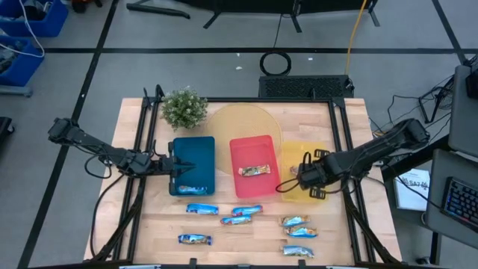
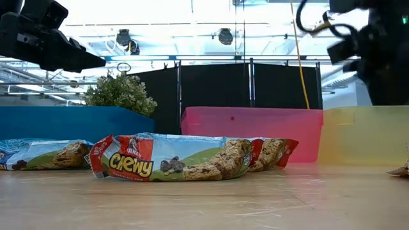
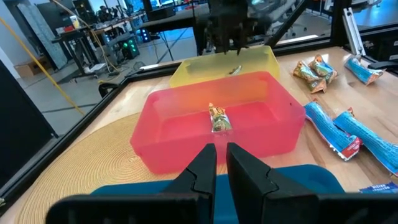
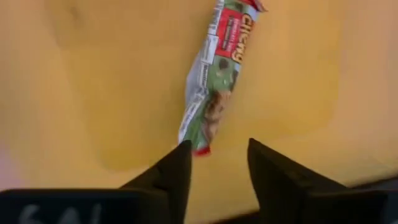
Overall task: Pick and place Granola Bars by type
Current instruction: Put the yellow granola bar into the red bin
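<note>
Loose bars: seven granola bars lie on the bare wood at the table's 6 o'clock edge; a lone one (image 1: 195, 239) sits nearest the edge toward 7 o'clock, three cluster just beyond it around one bar (image 1: 247, 211), and three more stack in a column toward 5 o'clock, the middle one (image 1: 301, 232) between its neighbours.
Low-view bar: a red, green and tan wrapper reading "Chewy" (image 2: 185, 158) lies flat on the wood in front of the trays.
Blue tray (image 1: 196, 153): sits toward 9 o'clock; one bar (image 1: 193, 190) lies at its near end.
Left gripper (image 1: 173, 166): hangs over the blue tray's outer rim, fingers (image 3: 200, 171) nearly together with only a thin slit between them, holding nothing.
Red tray (image 1: 254, 144): stands at the centre, just beside the blue one; a single bar (image 1: 254, 171) lies on its floor, apart from the walls.
Yellow tray (image 1: 293, 153): stands toward 3 o'clock, touching the red tray's side.
Right gripper (image 1: 302, 175): hovers over the yellow tray; the wrist view shows its fingers (image 4: 176, 171) parted with a clear gap, gripping nothing.
Bar in yellow tray (image 4: 214, 78): lies loose on the yellow floor just beyond the right fingertips, tilted, its red-and-green label up.
Woven mat (image 1: 224, 123): round, partly under the red tray, toward 12 o'clock.
Plant (image 1: 184, 107): stands at 11 o'clock, behind the blue tray.
</note>
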